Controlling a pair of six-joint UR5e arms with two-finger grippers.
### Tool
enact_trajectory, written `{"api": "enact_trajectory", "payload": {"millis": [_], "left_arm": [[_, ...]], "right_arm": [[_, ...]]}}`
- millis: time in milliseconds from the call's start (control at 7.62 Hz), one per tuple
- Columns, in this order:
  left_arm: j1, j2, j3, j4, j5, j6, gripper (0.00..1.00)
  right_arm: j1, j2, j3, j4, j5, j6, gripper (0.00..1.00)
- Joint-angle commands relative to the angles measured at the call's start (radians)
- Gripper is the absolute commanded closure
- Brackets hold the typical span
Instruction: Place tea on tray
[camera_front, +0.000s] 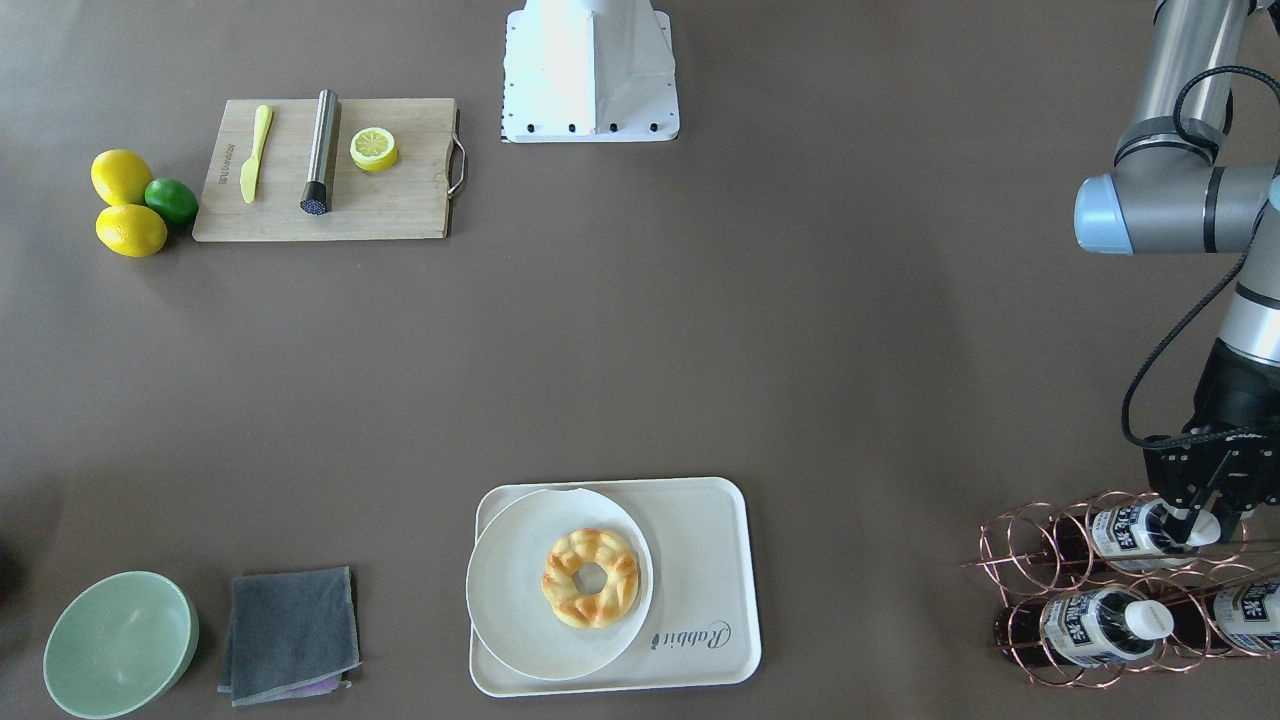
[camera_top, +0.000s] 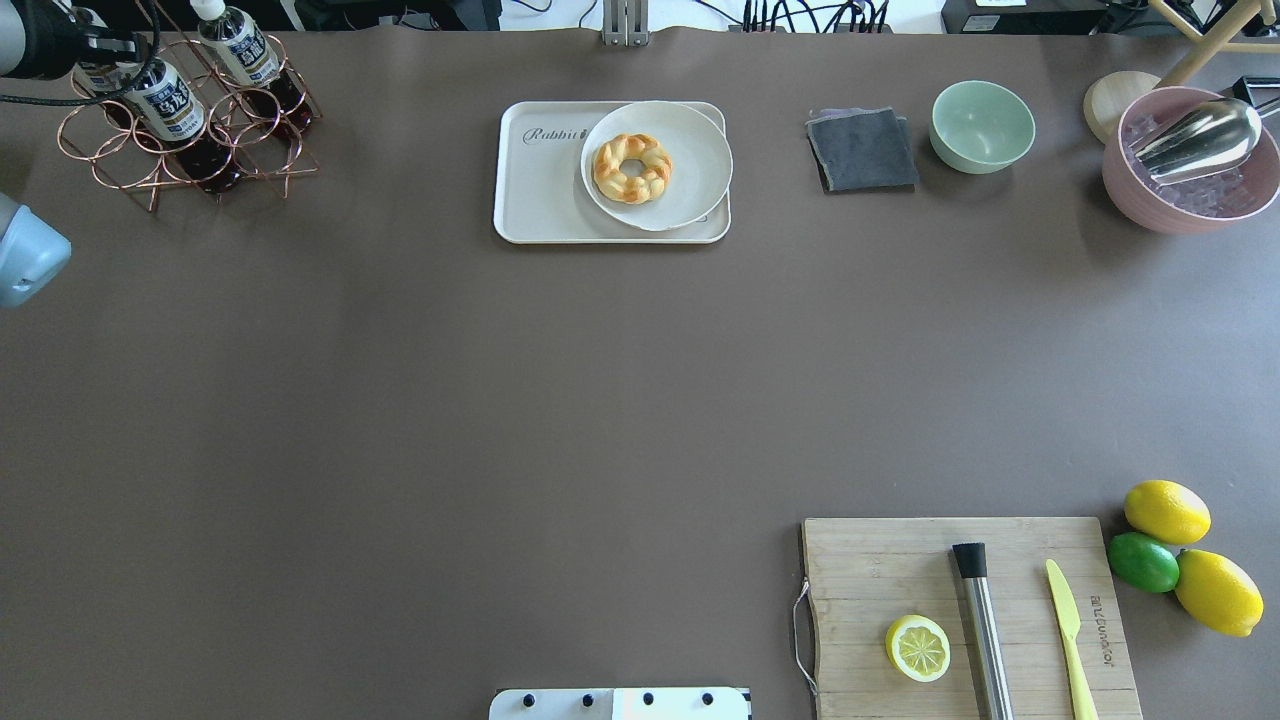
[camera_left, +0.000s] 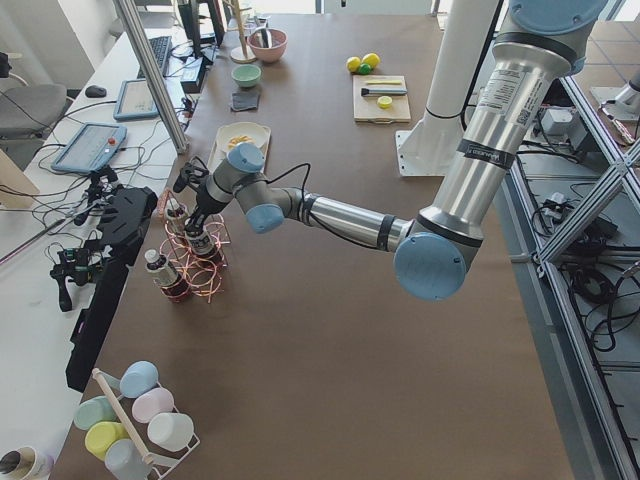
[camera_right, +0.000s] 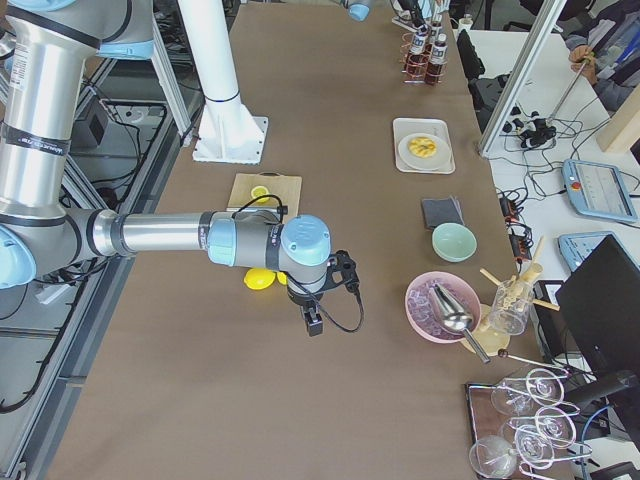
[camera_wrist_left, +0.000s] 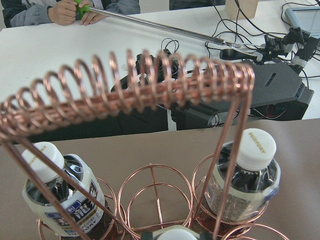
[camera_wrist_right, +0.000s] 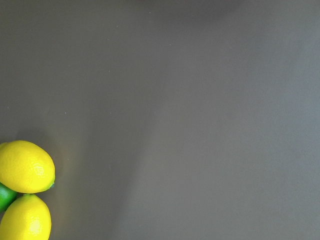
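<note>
Three tea bottles lie tilted in a copper wire rack (camera_front: 1010, 560). My left gripper (camera_front: 1197, 527) is at the rack, with its fingers against the white cap (camera_wrist_left: 172, 234) of the tea (camera_front: 1130, 530) nearest the robot; it looks shut on it, and the bottle still rests in the rack. That tea also shows in the overhead view (camera_top: 168, 102). The cream tray (camera_front: 700, 560) marked "Rabbit" holds a round white plate (camera_front: 510, 600) with a doughnut (camera_front: 590, 578). My right gripper (camera_right: 312, 322) hovers over bare table near the lemons (camera_wrist_right: 25, 165); it is open.
The other two bottles (camera_front: 1090, 628) (camera_front: 1250, 612) lie in the rack's far side. A cutting board (camera_front: 400, 200) holds a knife, a metal muddler and a lemon half. A green bowl (camera_front: 120, 645), a grey cloth (camera_front: 290, 635) and a pink ice bowl (camera_top: 1190, 190) stand along the far edge.
</note>
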Motion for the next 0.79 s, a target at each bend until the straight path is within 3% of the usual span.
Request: {"api": "enact_trajectory", "payload": {"millis": [0, 131, 393, 656], "left_arm": [[-0.109, -0.053, -0.036, 0.082, -0.151, 0.005, 1.00], [-0.190, -0.099, -0.101, 0.212, -0.245, 0.016, 1.00], [-0.237, -0.162, -0.279, 0.491, -0.259, 0.093, 1.00], [-0.223, -0.160, -0.413, 0.581, -0.258, 0.021, 1.00]], "right_arm": [[-0.001, 0.001, 0.007, 0.000, 0.001, 0.001, 0.00], [-0.001, 0.001, 0.007, 0.000, 0.000, 0.003, 0.00], [-0.004, 0.003, 0.007, 0.000, 0.001, 0.003, 0.00], [-0.010, 0.008, 0.005, -0.001, 0.000, 0.003, 0.00]]}}
